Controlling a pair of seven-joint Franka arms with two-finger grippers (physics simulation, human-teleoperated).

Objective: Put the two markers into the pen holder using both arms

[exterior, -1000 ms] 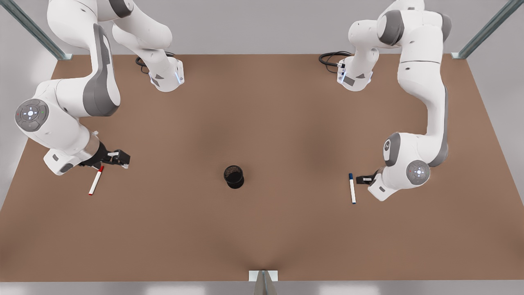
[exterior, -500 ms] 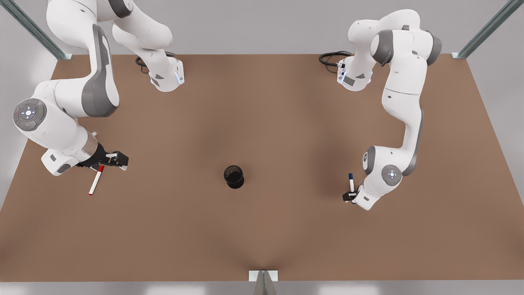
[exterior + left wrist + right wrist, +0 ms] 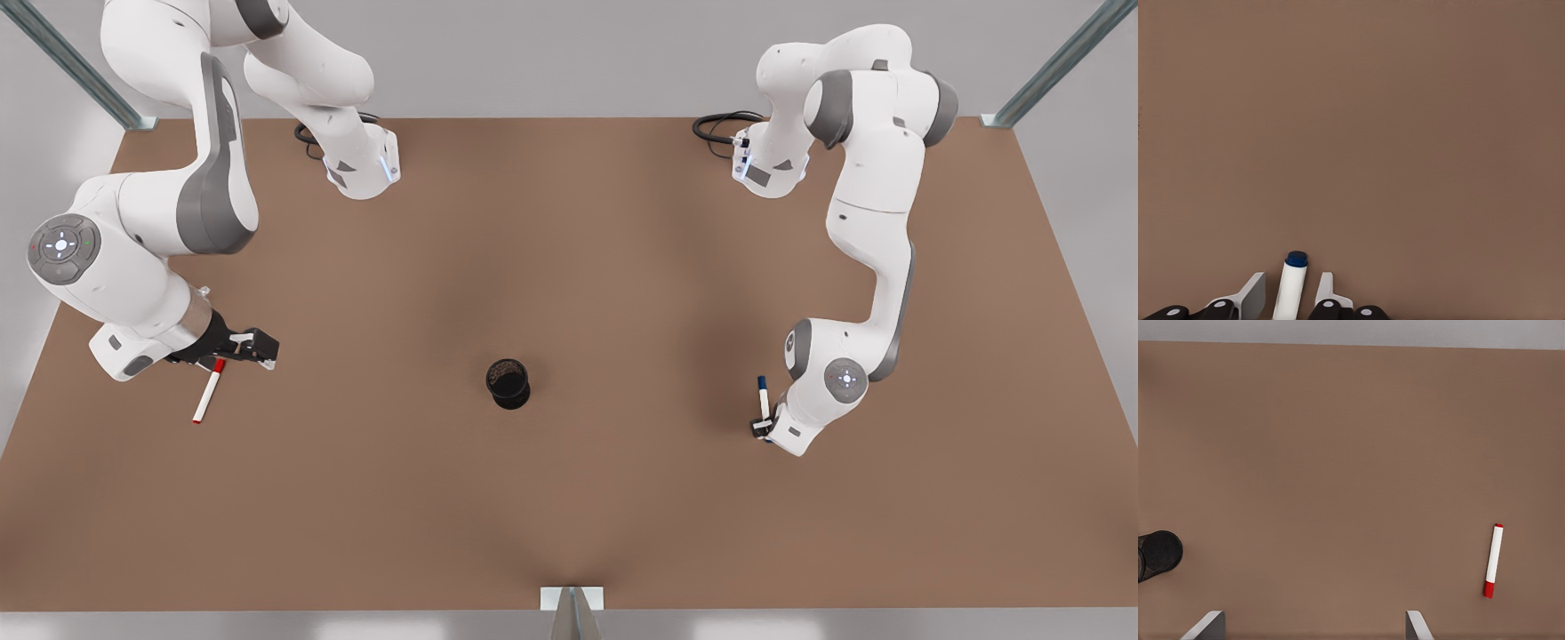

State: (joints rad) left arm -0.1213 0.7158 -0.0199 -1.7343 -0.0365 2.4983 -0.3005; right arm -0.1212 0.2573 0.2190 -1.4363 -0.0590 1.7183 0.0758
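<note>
The blue-capped marker [image 3: 763,392] lies on the brown table at the front view's right. My left gripper [image 3: 761,428] is down over its near end, open, with one finger on each side. In the left wrist view the marker [image 3: 1291,287] sits between the fingers [image 3: 1253,294] with a small gap on both sides. The red-capped marker [image 3: 207,392] lies at the front view's left. My right gripper [image 3: 260,347] hovers just beyond its cap end, open and holding nothing. The right wrist view shows the red marker [image 3: 1493,561] and the black pen holder [image 3: 1158,553]. The pen holder [image 3: 508,384] stands mid-table.
The brown table [image 3: 569,249] spreads wide around the holder. Both arm bases [image 3: 363,164] [image 3: 770,169] stand at the far edge with black cables beside them. Metal posts rise at the far corners, and a small bracket [image 3: 572,598] sits at the near edge.
The left arm has swung toward the table's middle and come down over the blue marker, then settled almost still. The right arm has barely moved.
</note>
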